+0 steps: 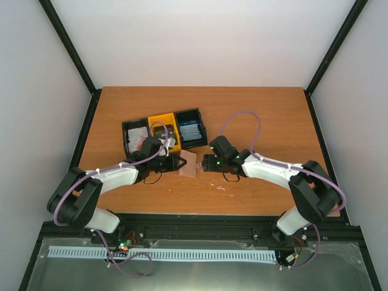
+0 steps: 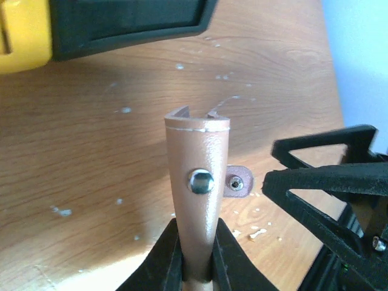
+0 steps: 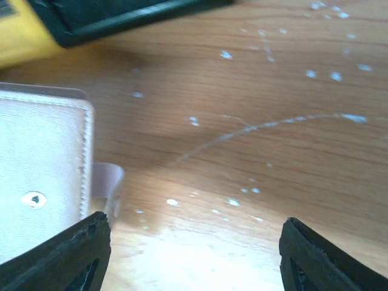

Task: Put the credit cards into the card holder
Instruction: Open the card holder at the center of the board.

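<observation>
While your left fingers (image 2: 160, 262) pinch the card holder (image 2: 199, 151) tight between them, your right fingers (image 3: 60, 264) stand wide apart, empty. It sits just beside their left-hand tip.

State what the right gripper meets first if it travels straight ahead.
Probably the tan leather card holder, its edge just ahead of one finger of the right gripper; otherwise the wooden table. Depth unclear.

The left arm (image 1: 115, 176) and right arm (image 1: 270, 170), at the near edge of the table (image 1: 267, 121), have white shells and black joints. A purple cable (image 1: 60, 203) runs along each, tied with white straps. The black fingers (image 2: 303, 180) have triangular cut-outs; green lights (image 1: 212, 162) dot the right arm
</observation>
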Motion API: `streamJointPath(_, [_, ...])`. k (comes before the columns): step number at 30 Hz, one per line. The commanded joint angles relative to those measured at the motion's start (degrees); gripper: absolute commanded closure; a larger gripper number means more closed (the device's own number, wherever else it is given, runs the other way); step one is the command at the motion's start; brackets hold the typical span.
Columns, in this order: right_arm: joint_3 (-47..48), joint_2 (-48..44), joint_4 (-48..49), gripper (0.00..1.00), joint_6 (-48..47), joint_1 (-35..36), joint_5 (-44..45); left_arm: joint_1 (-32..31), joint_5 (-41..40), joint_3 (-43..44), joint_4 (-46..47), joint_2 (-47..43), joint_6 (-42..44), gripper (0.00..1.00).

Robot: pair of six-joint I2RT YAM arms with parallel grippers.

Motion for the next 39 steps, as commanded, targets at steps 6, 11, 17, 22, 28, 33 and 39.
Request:
streamJointPath(6, [-4.4,-3.2,16.7,0.32,-2.4,-3.9,-21.6,0.4,7.1,-0.2,4.6,-8.3,1.8,0.99])
streamJointPath(11, [-5.6,-4.1,16.1,0.63,-0.6,-4.4,-17.3,1.4,6.9,-2.2,6.7,-10.9,1.4,0.99])
streamJointPath(17, [-7.1,-5.5,20.9,0.74,-0.7,-4.5,-19.9,1.5,7.9,-2.4,7.2,-9.7,1.2,0.99])
streamJointPath(22, [-8.1,-5.7,23.2,0.74,-0.6,-4.4,-20.8,1.6,7.8,-2.5,7.3,-9.5,0.9,0.99])
streamJointPath(28, [-8.9,-5.0,26.0,0.95,0.0,-4.4,-24.1,1.7,7.2,-2.8,7.3,-9.6,0.5,0.98])
streamJointPath(33, [-7.4,-6.5,19.8,0.97,-1.3,-4.4,-22.6,1.9,4.4,-3.6,5.9,-8.8,-0.2,0.57])
streamJointPath(39, [-4.1,-4.5,11.0,0.97,-3.2,-4.3,-23.8,2.0,0.1,-3.7,2.4,-3.4,-1.1,0.32])
